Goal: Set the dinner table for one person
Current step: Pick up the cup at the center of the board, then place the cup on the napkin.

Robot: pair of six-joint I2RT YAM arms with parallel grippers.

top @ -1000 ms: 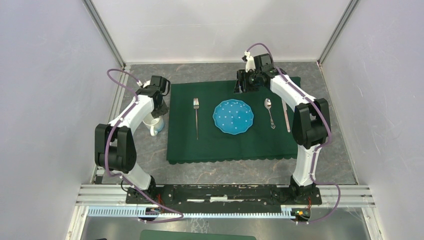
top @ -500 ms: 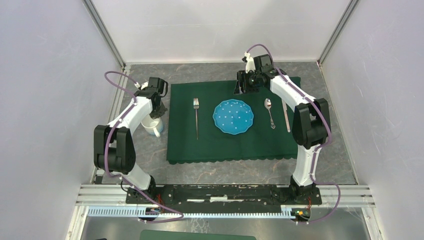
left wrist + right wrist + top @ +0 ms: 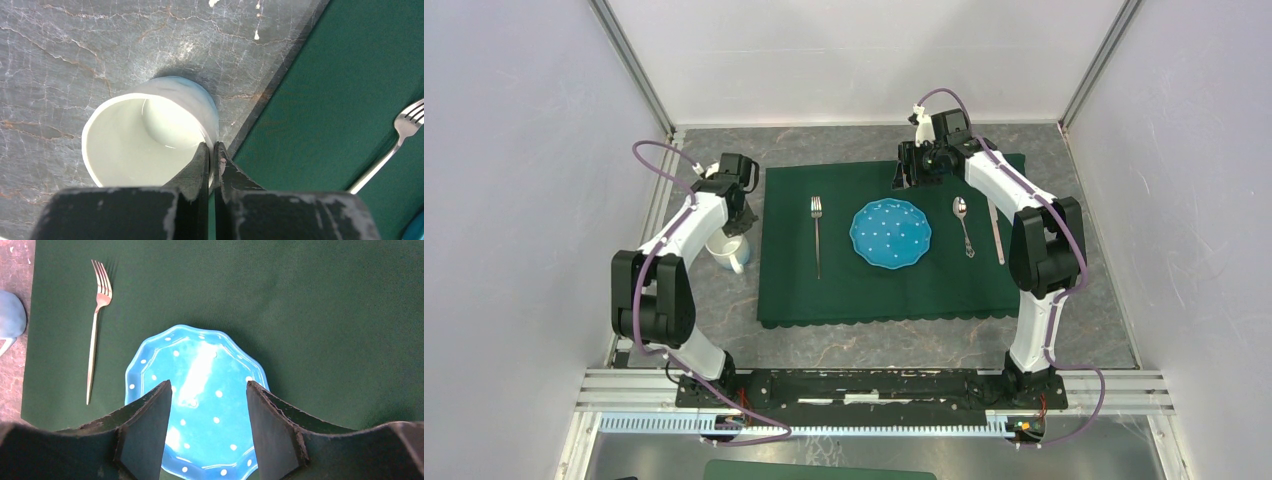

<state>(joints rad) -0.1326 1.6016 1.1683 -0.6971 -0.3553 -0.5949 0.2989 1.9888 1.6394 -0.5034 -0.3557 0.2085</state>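
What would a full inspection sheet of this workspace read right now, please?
Surface: dinner table, dark stone look, with a green cloth spread on it.
Job's things: on the cloth, plate in the middle, fork to its left, spoon and knife to its right; mug on bare stone left of the cloth.
Clutter: nothing seen.
End effectors: left end effector shut on the mug's wall; right end effector open above the plate, empty.
Cables: a purple cable loops off each arm, clear of the tableware.
Surroundings: pale walls, metal rail at the near edge.
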